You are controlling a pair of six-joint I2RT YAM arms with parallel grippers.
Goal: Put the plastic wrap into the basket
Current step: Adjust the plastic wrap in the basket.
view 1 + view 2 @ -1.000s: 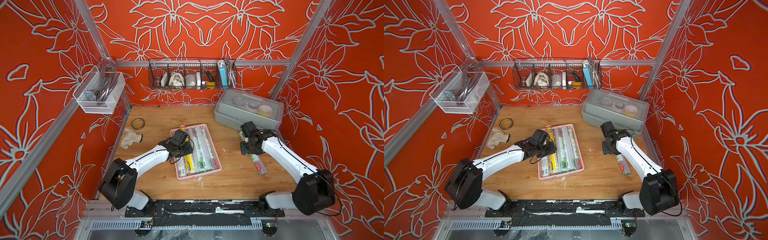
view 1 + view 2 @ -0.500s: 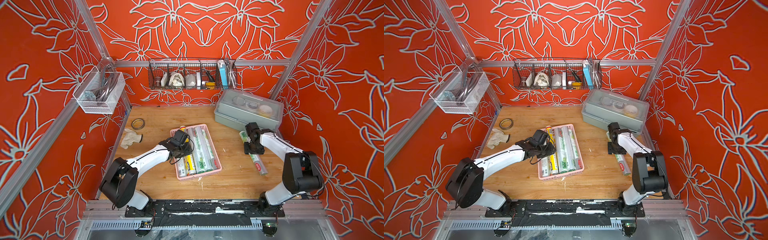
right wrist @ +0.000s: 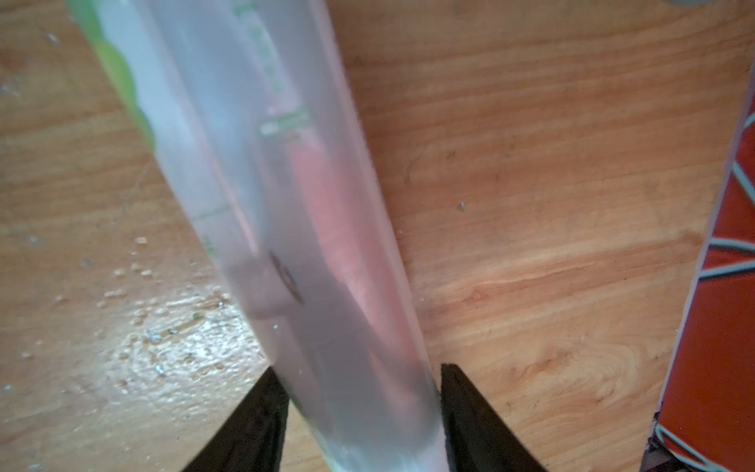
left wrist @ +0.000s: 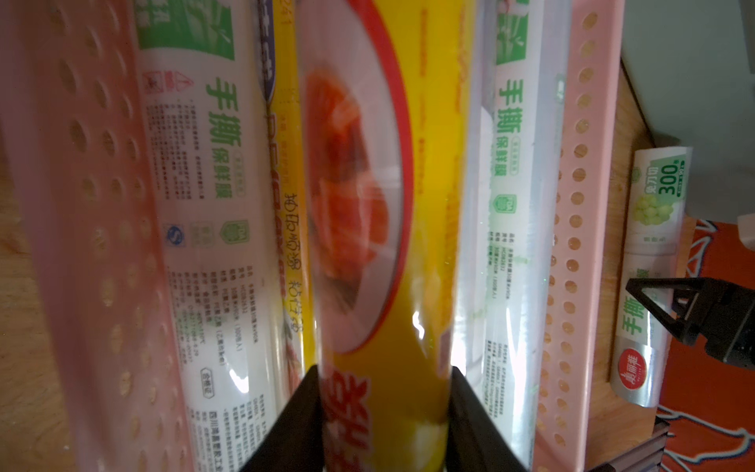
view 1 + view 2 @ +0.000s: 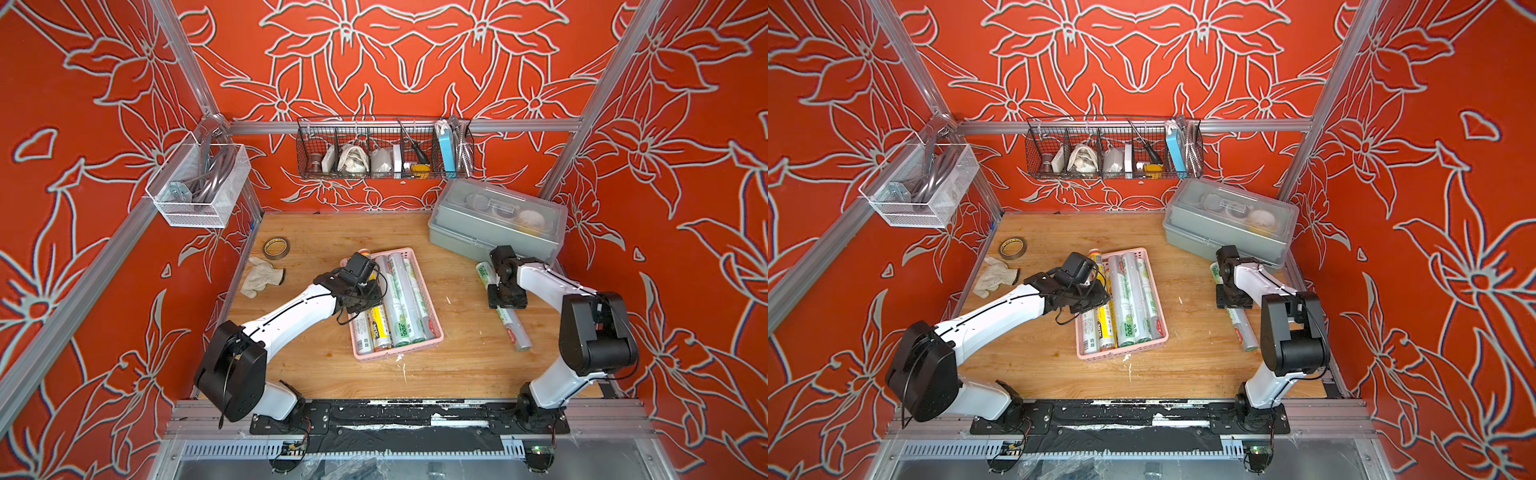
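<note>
The pink basket [image 5: 399, 353] [image 5: 1121, 351] sits mid-table with several plastic wrap rolls lying side by side in it. My left gripper [image 4: 384, 370] [image 5: 365, 297] is inside it, shut on a yellow roll [image 4: 367, 204] that lies between the white-green ones, both jaws pressed to its sides. One white-green plastic wrap roll [image 5: 515, 328] [image 3: 286, 184] lies on the wood to the right of the basket. My right gripper [image 3: 358, 367] [image 5: 505, 297] is down over its middle, jaws part open at its sides.
A grey lidded box [image 5: 498, 224] stands at the back right, just behind the right gripper. A brown tape ring [image 5: 276, 248] and a white glove [image 5: 262, 276] lie at the left. A black wire basket [image 5: 384, 153] and a white mesh basket [image 5: 199, 187] hang on the walls.
The left jaws have closed onto the yellow roll in the basket. The right arm has folded up, its elbow swinging away from the near right, while its gripper stayed on the white-green roll.
</note>
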